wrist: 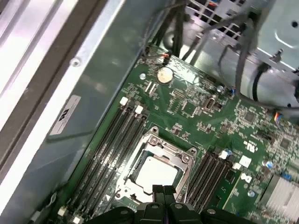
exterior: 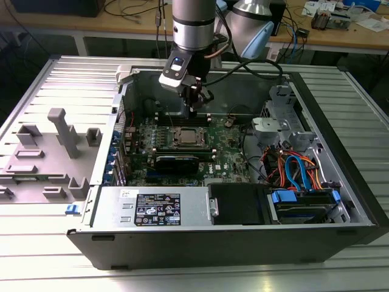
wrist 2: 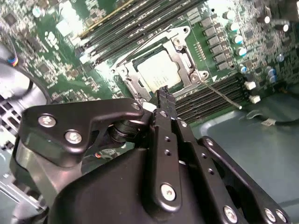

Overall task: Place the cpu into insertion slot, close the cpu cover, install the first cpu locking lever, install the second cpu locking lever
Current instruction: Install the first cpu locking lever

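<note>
Pincer point(wrist: 163, 189) hovers just above the cpu point(wrist: 156, 173), fingers pressed together on nothing, from what I see. It sits in the insertion slot point(wrist 2: 125, 78) with the cpu cover point(wrist 2: 181, 57) flat over it.

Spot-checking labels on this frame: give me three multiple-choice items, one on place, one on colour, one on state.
1. Where is the cpu?
A. in the slot
B. on the power supply
C. outside the case

2. What colour is the board?
A. blue
B. green
C. red

3. How is the cover?
A. swung up
B. taken off
C. down over the cpu

Key:
1 A: in both wrist views the silver cpu lies in the slot.
2 B: the board is green around the slot.
3 C: the cover lies flat, and the cpu shows through its window.
</note>
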Controlling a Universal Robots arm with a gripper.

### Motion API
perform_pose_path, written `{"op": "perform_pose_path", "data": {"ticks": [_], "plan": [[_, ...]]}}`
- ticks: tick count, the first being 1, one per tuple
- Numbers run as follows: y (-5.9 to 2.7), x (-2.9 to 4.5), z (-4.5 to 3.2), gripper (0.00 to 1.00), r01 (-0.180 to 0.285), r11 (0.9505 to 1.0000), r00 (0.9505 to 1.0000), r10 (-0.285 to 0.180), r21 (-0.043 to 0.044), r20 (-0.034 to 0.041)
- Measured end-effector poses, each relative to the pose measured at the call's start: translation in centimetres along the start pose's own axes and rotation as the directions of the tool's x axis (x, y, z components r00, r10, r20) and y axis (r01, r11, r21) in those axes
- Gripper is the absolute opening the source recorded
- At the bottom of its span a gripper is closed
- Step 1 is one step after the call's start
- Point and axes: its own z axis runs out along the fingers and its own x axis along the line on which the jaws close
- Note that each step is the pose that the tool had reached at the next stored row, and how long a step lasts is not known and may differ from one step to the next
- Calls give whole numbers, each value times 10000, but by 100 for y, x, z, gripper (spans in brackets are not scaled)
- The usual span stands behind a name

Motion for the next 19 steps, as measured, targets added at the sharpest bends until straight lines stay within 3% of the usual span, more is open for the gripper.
{"op": "perform_pose_path", "data": {"ticks": [1,2,10,13,15,17,18,19], "plan": [[0,0,0,11,498,9988,9988,-498,-26,-2],[0,0,0,11,613,9981,9981,-613,-34,-2],[0,0,0,11,723,9974,9974,-723,-40,-2],[0,-1,0,11,1131,9936,9936,-1131,-61,-2],[-1,-1,0,11,1702,9854,9854,-1702,-93,-1],[-1,-1,0,11,2259,9741,9742,-2259,-124,2],[-1,-1,0,11,2717,9623,9624,-2717,-150,6],[-1,-1,0,11,2996,9539,9541,-2996,-166,9]]}}
